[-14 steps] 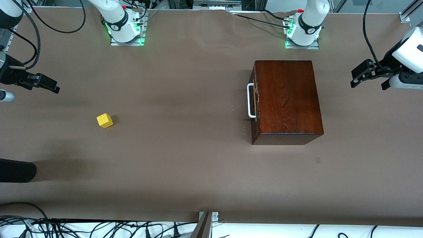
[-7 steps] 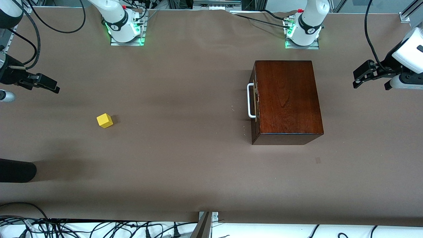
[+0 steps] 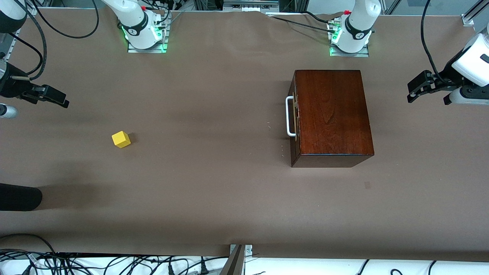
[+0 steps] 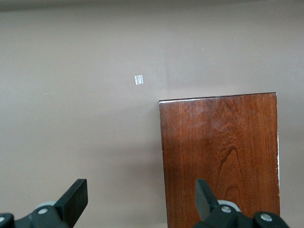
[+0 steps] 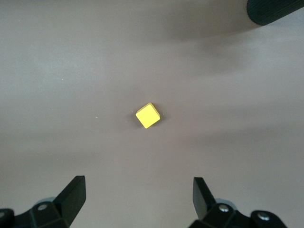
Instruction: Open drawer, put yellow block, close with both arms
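1. The drawer (image 3: 293, 116) is sitting fully shut in the wooden box (image 3: 332, 114), toward the left arm's end of the table, its white handle (image 3: 289, 116) facing the right arm's end. No step is looking done yet.
2. The yellow block (image 3: 121, 139) is lying on the bare table (image 3: 214, 183), well apart from the box, toward the right arm's end.
3. The left gripper (image 3: 428, 89) is hanging over the table beside the box's closed back, fingers spread and gripping nothing. The left wrist view is looking down on the box lid.
4. The right gripper (image 3: 47, 97) is hovering near the block, fingers parted and empty. The block is sitting between them in the right wrist view, rotated.
5. Risks, as I'm judging them:
   - The left gripper is sitting away from the handle; pulling on the handle could drag the whole box unless the other arm is bracing it.
   - The block's rotation could make the fingers catch corners and spin it out.
   - A dark object (image 3: 19, 196) is lying at the table edge near the block; collision hazard.
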`<state>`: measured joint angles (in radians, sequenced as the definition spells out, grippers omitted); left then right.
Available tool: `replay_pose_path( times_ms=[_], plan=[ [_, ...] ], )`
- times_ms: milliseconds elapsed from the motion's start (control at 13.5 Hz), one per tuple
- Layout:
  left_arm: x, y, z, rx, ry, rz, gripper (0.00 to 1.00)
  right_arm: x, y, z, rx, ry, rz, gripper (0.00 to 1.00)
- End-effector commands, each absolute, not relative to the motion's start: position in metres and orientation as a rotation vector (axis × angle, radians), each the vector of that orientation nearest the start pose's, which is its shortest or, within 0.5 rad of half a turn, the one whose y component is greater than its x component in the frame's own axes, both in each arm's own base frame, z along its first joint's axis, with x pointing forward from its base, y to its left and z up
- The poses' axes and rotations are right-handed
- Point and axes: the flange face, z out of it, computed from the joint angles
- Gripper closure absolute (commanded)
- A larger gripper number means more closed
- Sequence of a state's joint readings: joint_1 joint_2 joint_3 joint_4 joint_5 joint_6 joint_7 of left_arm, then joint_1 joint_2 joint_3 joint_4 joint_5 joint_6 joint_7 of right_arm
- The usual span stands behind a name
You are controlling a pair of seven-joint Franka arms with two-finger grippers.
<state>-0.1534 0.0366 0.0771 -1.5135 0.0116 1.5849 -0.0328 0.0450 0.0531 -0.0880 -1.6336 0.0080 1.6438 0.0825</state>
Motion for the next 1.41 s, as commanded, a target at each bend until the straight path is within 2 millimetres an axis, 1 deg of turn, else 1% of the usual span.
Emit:
replay_pose_path(
  times_ms=[0,296,593,815,963,1037,1111,1333],
  plan=[
    [0.568,-0.041,0.633,-3.124,0.077,-0.033,0.00,0.575,-0.021,0.573,-3.117,0.221,0.075,0.00],
    [0.565,-0.040,0.626,-3.125,0.081,0.030,0.00,0.575,-0.021,0.573,-3.117,0.221,0.072,0.00],
    [0.565,-0.040,0.623,-3.134,0.075,0.045,0.00,0.575,-0.020,0.573,-3.115,0.219,0.075,0.00],
    [0.565,-0.033,0.621,-3.135,0.055,0.060,0.00,0.575,-0.021,0.573,-3.117,0.221,0.075,0.00],
    [0.565,-0.034,0.620,-3.149,0.051,0.065,0.00,0.575,-0.021,0.573,-3.115,0.221,0.072,0.00],
    [0.565,-0.032,0.614,-3.149,0.044,0.087,0.00,0.575,-0.021,0.573,-3.115,0.221,0.075,0.00],
    [0.565,-0.028,0.612,-3.158,0.030,0.095,0.00,0.575,-0.021,0.573,-3.117,0.221,0.072,0.00],
    [0.568,-0.027,0.603,-3.168,0.011,0.123,0.00,0.575,-0.021,0.573,-3.115,0.221,0.075,0.00]
  ],
)
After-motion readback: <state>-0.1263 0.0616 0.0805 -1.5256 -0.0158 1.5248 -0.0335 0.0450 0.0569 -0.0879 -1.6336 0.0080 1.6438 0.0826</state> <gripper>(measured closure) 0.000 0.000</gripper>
